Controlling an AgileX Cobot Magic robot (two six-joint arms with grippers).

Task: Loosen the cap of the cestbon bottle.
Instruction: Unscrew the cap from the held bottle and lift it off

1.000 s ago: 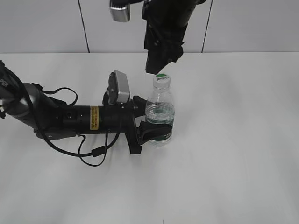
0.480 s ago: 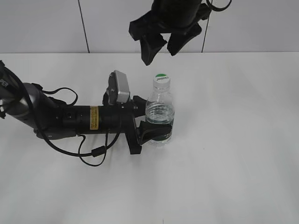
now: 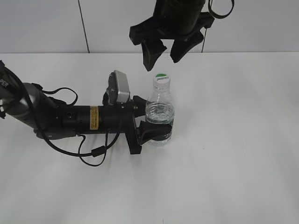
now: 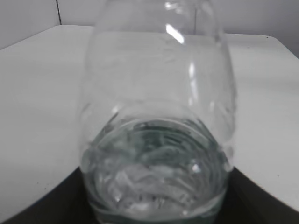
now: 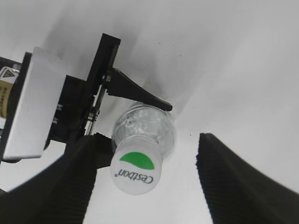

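The clear cestbon bottle (image 3: pixel 159 115) stands upright on the white table, partly filled with water, its dark green label band low down. Its white cap (image 3: pixel 161 80) with a green mark sits on the neck. My left gripper (image 3: pixel 150 122) lies along the table from the left and is shut on the bottle's lower body; the bottle (image 4: pixel 156 121) fills the left wrist view. My right gripper (image 3: pixel 163 50) hangs open just above the cap, apart from it. In the right wrist view the cap (image 5: pixel 136 166) sits between the open fingers (image 5: pixel 147 186), nearer the left one.
The white table (image 3: pixel 233 140) stretches around the bottle. A pale panelled wall (image 3: pixel 46 23) runs along the far edge. The left arm's black body and cable loop (image 3: pixel 88 154) lie on the table left of the bottle.
My right gripper has turned about its axis and kept its fingers open above the cap. The left gripper and the bottle have not moved.
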